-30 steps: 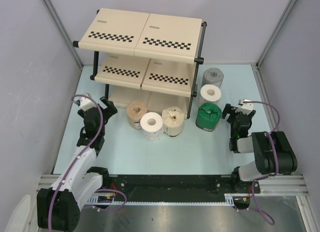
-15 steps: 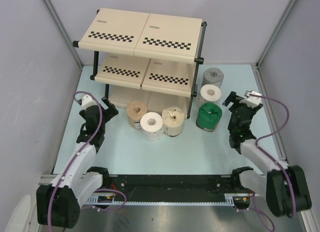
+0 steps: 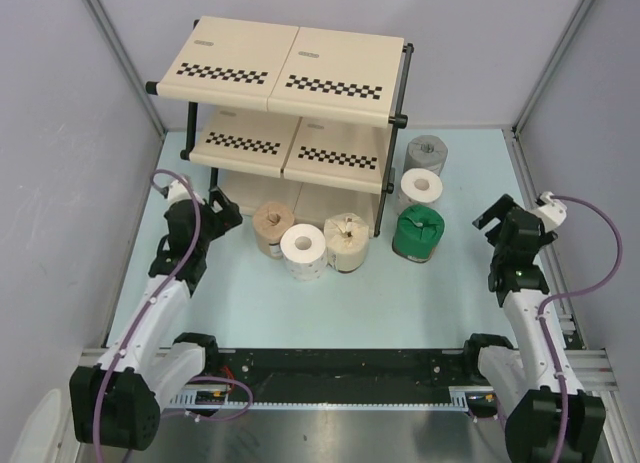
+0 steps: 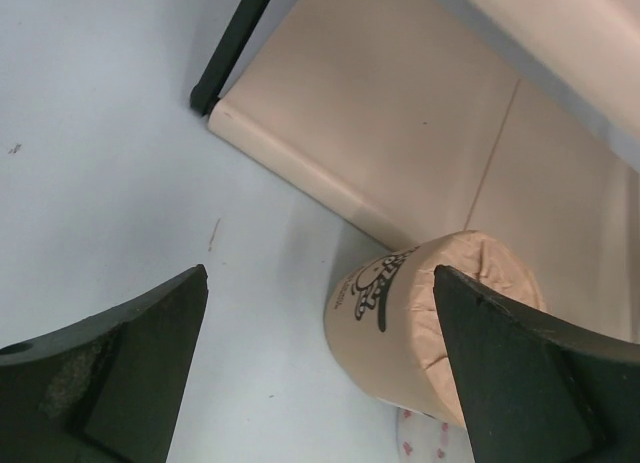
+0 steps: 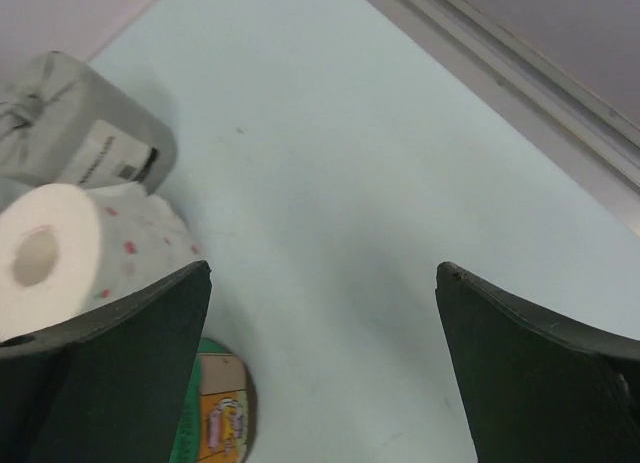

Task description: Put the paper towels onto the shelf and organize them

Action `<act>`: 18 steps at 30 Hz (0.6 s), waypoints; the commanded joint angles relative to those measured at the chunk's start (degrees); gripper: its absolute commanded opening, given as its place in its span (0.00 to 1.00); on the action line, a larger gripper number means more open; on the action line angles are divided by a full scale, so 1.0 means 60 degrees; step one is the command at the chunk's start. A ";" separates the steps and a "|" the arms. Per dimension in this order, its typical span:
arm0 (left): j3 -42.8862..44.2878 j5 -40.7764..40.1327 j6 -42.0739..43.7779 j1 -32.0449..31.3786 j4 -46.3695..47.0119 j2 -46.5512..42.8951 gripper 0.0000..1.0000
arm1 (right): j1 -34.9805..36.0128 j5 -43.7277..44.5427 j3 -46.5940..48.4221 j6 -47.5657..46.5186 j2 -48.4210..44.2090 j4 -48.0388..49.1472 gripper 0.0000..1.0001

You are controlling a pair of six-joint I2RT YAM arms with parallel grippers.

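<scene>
The shelf (image 3: pixel 290 68) stands at the back of the table, its bottom panel (image 4: pixel 400 113) visible in the left wrist view. Before it stand a tan roll (image 3: pixel 272 223), a white roll (image 3: pixel 303 248) and a second tan roll (image 3: pixel 346 241). To its right stand a green roll (image 3: pixel 417 231), a white roll (image 3: pixel 421 188) and a grey roll (image 3: pixel 427 153). My left gripper (image 3: pixel 220 211) hangs open just left of the first tan roll (image 4: pixel 440 323), holding nothing. My right gripper (image 3: pixel 506 219) is open and empty, well right of the green roll (image 5: pixel 215 423).
The shelf's black front-left post (image 4: pixel 235 38) stands close ahead of the left gripper. Grey enclosure walls close in both sides, and a metal rail (image 5: pixel 520 73) runs along the table's right edge near the right gripper. Light blue tabletop (image 3: pixel 330 303) lies between the arms.
The right arm has stretched out and swung right, carrying its gripper away from the green roll. The left gripper has crept forward toward the shelf's corner. Both stay open.
</scene>
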 commanded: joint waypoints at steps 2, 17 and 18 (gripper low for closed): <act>0.0614 0.1013 0.0039 0.0015 -0.0230 0.0118 1.00 | -0.1021 -0.1912 0.0333 0.0514 0.0079 -0.0889 1.00; 0.1229 -0.0334 0.0596 -0.2036 -0.0333 0.1801 0.95 | -0.1154 -0.2909 0.0319 0.0471 0.0564 -0.0947 1.00; 0.1243 -0.0348 0.0581 -0.2079 -0.0260 0.1861 0.95 | -0.1154 -0.2909 0.0333 0.0471 0.0564 -0.0976 1.00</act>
